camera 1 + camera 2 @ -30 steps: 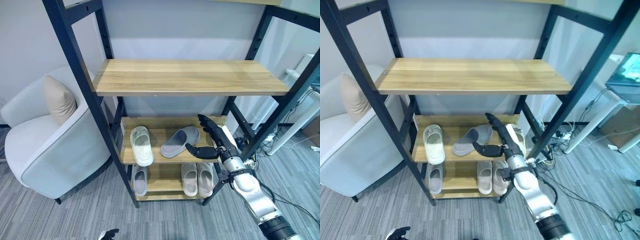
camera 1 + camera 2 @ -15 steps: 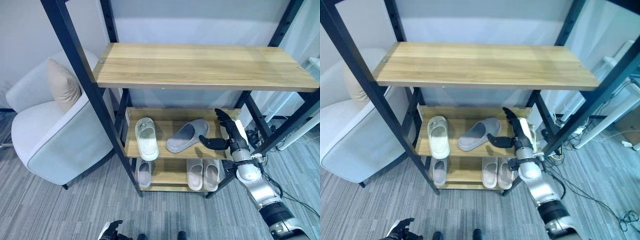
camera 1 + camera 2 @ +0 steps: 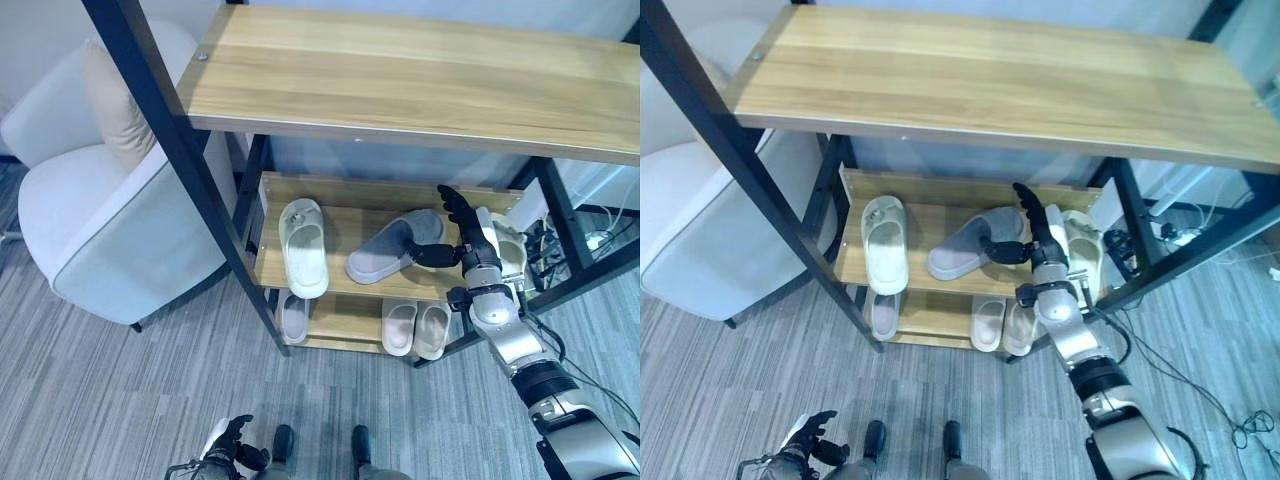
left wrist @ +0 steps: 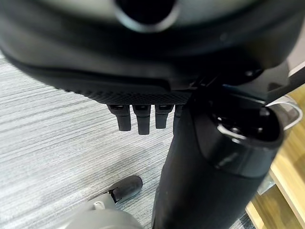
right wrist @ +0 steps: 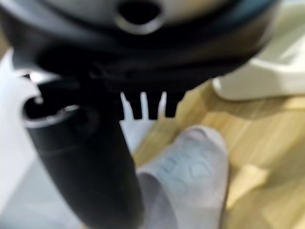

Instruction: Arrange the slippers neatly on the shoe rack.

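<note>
Right hand (image 3: 462, 238), fingers straight and spread, sets its thumb against the toe end of the grey foam slipper (image 3: 392, 248) lying askew on the wooden middle shelf (image 3: 340, 282). Straightening seems underway; next, nudge it parallel to the cream slipper (image 3: 303, 258). Left hand (image 3: 232, 446) hangs low, fingers open, empty.

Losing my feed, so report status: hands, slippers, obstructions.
Right hand open, thumb at the grey slipper lying askew on the middle shelf. Left hand low by the floor, idle. White slipper beside it, nothing between.
</note>
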{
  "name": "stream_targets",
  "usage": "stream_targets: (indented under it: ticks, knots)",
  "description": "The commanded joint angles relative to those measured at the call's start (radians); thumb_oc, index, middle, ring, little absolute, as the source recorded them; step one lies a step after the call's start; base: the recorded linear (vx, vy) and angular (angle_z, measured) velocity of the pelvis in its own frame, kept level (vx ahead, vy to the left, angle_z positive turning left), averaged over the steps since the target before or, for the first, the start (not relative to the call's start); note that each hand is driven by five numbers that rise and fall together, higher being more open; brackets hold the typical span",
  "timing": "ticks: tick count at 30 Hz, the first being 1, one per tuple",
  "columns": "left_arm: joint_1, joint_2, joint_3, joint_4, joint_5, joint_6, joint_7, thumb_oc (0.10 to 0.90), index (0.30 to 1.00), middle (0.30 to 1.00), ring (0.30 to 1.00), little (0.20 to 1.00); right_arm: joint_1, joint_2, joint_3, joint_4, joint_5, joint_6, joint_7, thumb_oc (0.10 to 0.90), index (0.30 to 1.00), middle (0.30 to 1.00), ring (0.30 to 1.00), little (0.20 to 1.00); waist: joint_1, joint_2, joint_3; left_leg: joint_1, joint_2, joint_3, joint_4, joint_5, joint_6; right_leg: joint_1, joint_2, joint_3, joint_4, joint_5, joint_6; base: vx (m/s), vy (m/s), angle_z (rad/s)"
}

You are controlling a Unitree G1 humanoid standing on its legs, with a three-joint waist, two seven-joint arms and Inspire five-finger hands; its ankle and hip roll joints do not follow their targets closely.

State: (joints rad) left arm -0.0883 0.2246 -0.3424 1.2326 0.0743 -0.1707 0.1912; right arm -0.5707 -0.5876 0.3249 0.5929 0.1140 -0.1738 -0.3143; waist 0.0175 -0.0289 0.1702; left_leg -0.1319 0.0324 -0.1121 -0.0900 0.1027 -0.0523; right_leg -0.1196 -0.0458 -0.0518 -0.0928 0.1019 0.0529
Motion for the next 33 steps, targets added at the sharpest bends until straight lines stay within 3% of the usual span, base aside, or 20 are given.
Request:
stream_targets:
  ticks: [1, 9, 10, 11, 12, 13, 20, 26, 32, 33]
  knots:
    - [0.021, -0.047, -0.061, 0.084, -0.052, -0.002, 0.011, 0.8, 0.9, 0.9, 0.9, 0.9, -0.181, -0.072, -0.061, 0.002, 0.054, -0.089, -0.067, 0.8, 0.9, 0.9, 0.9, 0.9, 0.038, -0.038, 0.024, 0.005, -0.045, 0.051, 0.003, -0.109, 0.026, 0.01, -0.038, 0.024, 0.006, -0.102, 0.072, 0.0, -0.001, 0.1]
    - [0.018, -0.047, -0.052, 0.082, -0.08, -0.012, 0.025, 0.8, 0.9, 0.9, 0.9, 0.9, -0.186, -0.091, -0.082, -0.003, 0.069, -0.096, -0.09, 0.8, 0.9, 0.9, 0.9, 0.9, 0.056, -0.035, 0.055, -0.037, -0.051, 0.034, 0.003, -0.094, 0.02, -0.024, -0.05, 0.006, 0.006, -0.092, 0.076, 0.0, 0.004, 0.05]
    - [0.017, -0.047, -0.052, 0.082, -0.08, -0.012, 0.025, 0.8, 0.9, 0.9, 0.9, 0.9, -0.186, -0.092, -0.082, -0.004, 0.069, -0.096, -0.09, 0.765, 0.848, 0.848, 0.848, 0.848, 0.056, -0.035, 0.055, -0.037, -0.051, 0.034, 0.003, -0.094, 0.02, -0.024, -0.05, 0.005, 0.006, -0.092, 0.076, 0.01, -0.003, 0.11]
    - [0.016, -0.049, -0.051, 0.082, -0.08, -0.012, 0.026, 0.8, 0.9, 0.9, 0.9, 0.9, -0.18, -0.092, -0.087, -0.003, 0.065, -0.094, -0.093, 0.544, 0.516, 0.516, 0.516, 0.516, 0.057, -0.036, 0.057, -0.038, -0.052, 0.032, 0.003, -0.094, 0.02, -0.022, -0.052, 0.003, 0.006, -0.093, 0.077, 0.01, 0.001, 0.12]
    - [0.015, -0.05, -0.048, 0.081, -0.081, -0.011, 0.027, 0.8, 0.9, 0.9, 0.9, 0.9, -0.176, -0.094, -0.09, -0.008, 0.06, -0.092, -0.097, 0.414, 0.321, 0.321, 0.321, 0.321, 0.058, -0.035, 0.06, -0.039, -0.053, 0.029, 0.003, -0.094, 0.019, -0.022, -0.052, 0.003, 0.006, -0.093, 0.077, 0.02, -0.001, 0.15]
    - [0.003, -0.052, -0.042, 0.081, -0.085, -0.007, 0.028, 0.8, 0.9, 0.9, 0.9, 0.9, -0.158, -0.087, -0.098, -0.022, 0.049, -0.089, -0.102, 0.4, 0.3, 0.3, 0.3, 0.3, 0.058, -0.035, 0.062, -0.038, -0.054, 0.025, 0.003, -0.095, 0.019, -0.02, -0.054, -0.001, 0.006, -0.094, 0.078, 0.02, 0.005, 0.11]
    - [0.003, -0.055, -0.024, 0.074, -0.07, -0.001, 0.031, 0.8, 0.9, 0.9, 0.9, 0.9, -0.033, -0.046, -0.153, -0.128, -0.035, -0.073, -0.122, 0.4, 0.3, 0.3, 0.3, 0.3, 0.045, -0.035, 0.052, -0.012, -0.055, 0.021, 0.003, -0.113, 0.027, 0.003, -0.059, -0.003, 0.006, -0.103, 0.08, 0.0, 0.0, 0.01]
    - [0.017, -0.046, -0.006, 0.067, -0.046, 0.004, 0.024, 0.8, 0.9, 0.9, 0.9, 0.9, 0.062, -0.064, -0.19, -0.216, -0.091, -0.074, -0.105, 0.4, 0.3, 0.3, 0.3, 0.3, 0.037, -0.041, 0.035, 0.023, -0.053, 0.025, 0.003, -0.128, 0.031, 0.028, -0.058, -0.001, 0.006, -0.11, 0.081, 0.01, -0.005, 0.01]
    - [0.035, -0.041, 0.015, 0.07, -0.006, 0.011, 0.005, 0.8, 0.9, 0.9, 0.9, 0.9, 0.144, -0.121, -0.228, -0.43, -0.199, -0.098, -0.071, 0.4, 0.3, 0.3, 0.3, 0.3, 0.03, -0.048, 0.012, 0.067, -0.046, 0.035, 0.003, -0.142, 0.034, 0.065, -0.052, 0.007, 0.006, -0.118, 0.08, 0.0, -0.013, -0.02]
    - [0.016, -0.035, 0.036, 0.081, 0.003, 0.009, -0.012, 0.8, 0.9, 0.9, 0.9, 0.9, 0.184, -0.136, -0.242, -0.567, -0.221, -0.128, -0.027, 0.4, 0.3, 0.3, 0.3, 0.3, 0.012, -0.048, -0.004, 0.083, -0.043, 0.041, 0.003, -0.149, 0.034, 0.077, -0.048, 0.01, 0.006, -0.122, 0.08, 0.02, -0.016, -0.07]
